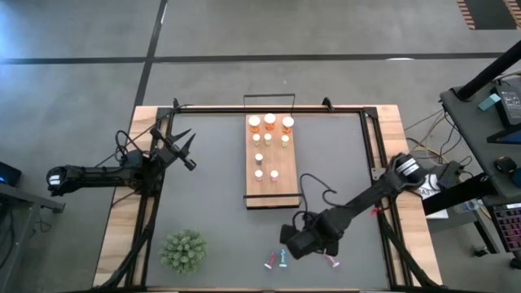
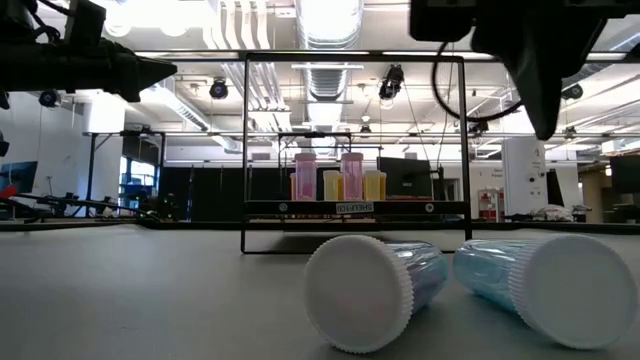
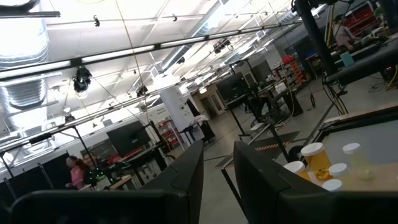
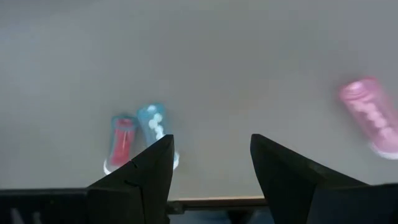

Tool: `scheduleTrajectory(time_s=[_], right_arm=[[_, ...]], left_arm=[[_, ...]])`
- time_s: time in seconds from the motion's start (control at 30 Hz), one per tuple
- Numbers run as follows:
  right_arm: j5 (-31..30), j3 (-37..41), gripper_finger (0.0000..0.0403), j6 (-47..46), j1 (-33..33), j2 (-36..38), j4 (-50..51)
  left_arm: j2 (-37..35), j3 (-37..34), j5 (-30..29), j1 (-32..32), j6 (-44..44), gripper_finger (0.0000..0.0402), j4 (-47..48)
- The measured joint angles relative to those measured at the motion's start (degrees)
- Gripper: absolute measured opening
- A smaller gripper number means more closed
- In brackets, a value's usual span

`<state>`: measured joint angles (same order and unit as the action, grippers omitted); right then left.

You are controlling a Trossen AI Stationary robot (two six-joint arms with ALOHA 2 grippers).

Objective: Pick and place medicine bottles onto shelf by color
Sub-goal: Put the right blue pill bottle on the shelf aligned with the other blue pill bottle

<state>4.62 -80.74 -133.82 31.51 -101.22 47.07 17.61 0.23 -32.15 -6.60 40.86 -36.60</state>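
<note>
The right gripper (image 1: 295, 241) is hovering above the near part of the worktop (image 1: 212, 187), its fingers (image 4: 146, 174) spread apart and holding nothing. 3 medicine bottles are lying on their sides close to it. A pink bottle (image 1: 270, 260) and a teal bottle (image 1: 282, 258) are resting just beside each other, near the gripper on one side; a second pink bottle (image 1: 332, 260) is lying apart on the other side. In the right wrist view the teal bottle (image 4: 155, 127) sits just ahead of one fingertip, so the gripper is probably lining up over this pair for a pick.

The shelf (image 1: 272, 161) is standing well beyond the right gripper, toward the far edge of the worktop. About 9 bottles are already standing upright on it, with the orange ones (image 1: 269, 122) grouped at the far end, which suggests sorting by colour is well under way.

The left gripper (image 1: 181, 146) is waiting, raised at the worktop's left edge, fingers spread and empty.
</note>
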Motion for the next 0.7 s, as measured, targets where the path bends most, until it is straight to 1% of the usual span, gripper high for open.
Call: scheduleTrajectory(time_s=[0.2,0.37,0.5,0.7], right_arm=[[0.29,-5.38,0.0203,4.34,-0.02,-5.92,-0.22],[0.72,-7.60,0.0203,5.57,-0.02,-9.93,-2.51],[2.79,-9.84,0.0203,6.81,-0.02,-12.13,-4.26],[3.32,-13.06,0.0203,8.44,-0.02,-14.31,-3.75]], left_arm=[[0.00,0.00,-0.01,0.01,0.00,0.0072,0.02],[0.00,0.02,0.01,-0.01,0.00,0.0072,0.00],[0.00,0.00,-0.01,0.00,0.00,0.0072,-0.01],[0.00,0.02,0.01,-0.01,0.00,0.0072,0.02]])
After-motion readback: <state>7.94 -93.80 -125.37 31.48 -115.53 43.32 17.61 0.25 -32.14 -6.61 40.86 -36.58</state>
